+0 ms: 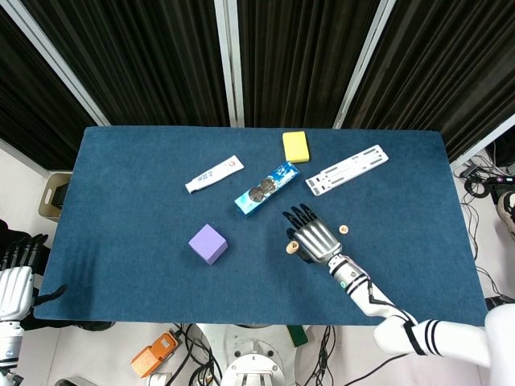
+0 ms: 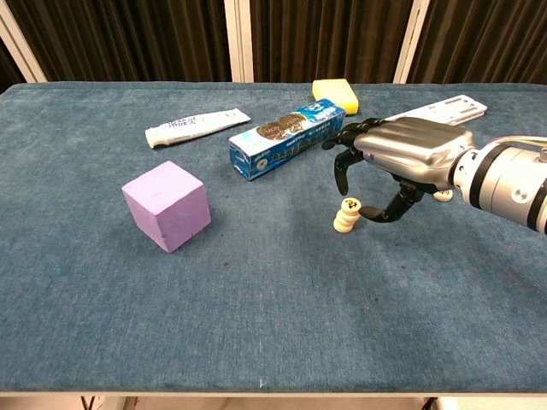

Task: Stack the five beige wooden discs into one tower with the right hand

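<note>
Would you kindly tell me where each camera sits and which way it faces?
Head view: high above the near edge, looking down on the whole table; the right hand and its forearm show, and the left hand at the lower left corner.
Chest view: low at the near edge, looking across the tabletop towards the curtains; only the right hand shows.
Both share the right hand, disc stack, purple cube.

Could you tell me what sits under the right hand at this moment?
A short stack of beige discs stands below the right hand. One loose disc lies beside it. The palm hides anything else.

Blue table [image 2: 256, 325]; purple cube [image 2: 167, 205], toothpaste [image 2: 197, 127], sponge [image 2: 335, 94] etc.
</note>
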Robot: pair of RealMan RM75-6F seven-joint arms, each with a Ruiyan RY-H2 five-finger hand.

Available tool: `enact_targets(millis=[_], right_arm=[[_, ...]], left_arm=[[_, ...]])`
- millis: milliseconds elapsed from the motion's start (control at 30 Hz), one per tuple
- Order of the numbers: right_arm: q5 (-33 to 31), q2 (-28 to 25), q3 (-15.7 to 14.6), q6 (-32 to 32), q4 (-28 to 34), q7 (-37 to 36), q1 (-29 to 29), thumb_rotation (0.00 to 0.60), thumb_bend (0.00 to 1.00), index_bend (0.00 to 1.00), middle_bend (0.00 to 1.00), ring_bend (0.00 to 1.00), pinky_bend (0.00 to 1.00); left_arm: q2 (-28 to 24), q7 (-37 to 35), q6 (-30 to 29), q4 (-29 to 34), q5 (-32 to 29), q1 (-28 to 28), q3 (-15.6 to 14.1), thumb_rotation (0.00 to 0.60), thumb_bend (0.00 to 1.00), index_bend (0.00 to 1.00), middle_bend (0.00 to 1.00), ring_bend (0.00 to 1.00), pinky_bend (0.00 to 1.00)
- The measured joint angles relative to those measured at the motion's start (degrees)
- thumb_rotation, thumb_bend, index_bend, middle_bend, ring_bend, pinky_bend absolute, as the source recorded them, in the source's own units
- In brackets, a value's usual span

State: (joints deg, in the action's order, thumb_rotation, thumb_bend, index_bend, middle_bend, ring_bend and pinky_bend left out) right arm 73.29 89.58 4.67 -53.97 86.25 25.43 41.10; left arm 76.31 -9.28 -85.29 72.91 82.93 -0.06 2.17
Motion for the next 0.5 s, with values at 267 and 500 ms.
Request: enact_targets(millis=[267, 500], right_arm=[[-1.1, -3.7, 0.5, -3.4, 0.0, -1.8, -2.6, 0.6, 0.47, 0.46, 0.14, 0.04, 0.08], [-5.4, -5.4, 0.1, -3.3, -3.9, -1.9, -4.9, 0.6, 0.46, 0.46, 0.14, 0.04, 0.08]], left_arm=[[0.1, -0.3, 0.1, -0.3, 0.0, -0.2, 0.1, 0.6, 0.05, 0.09, 0.08, 0.02, 0.0], [0.2, 0.0, 0.3, 0.0, 0.3, -0.5, 0.1, 0.6, 0.05, 0.09, 0.08, 0.02, 0.0]])
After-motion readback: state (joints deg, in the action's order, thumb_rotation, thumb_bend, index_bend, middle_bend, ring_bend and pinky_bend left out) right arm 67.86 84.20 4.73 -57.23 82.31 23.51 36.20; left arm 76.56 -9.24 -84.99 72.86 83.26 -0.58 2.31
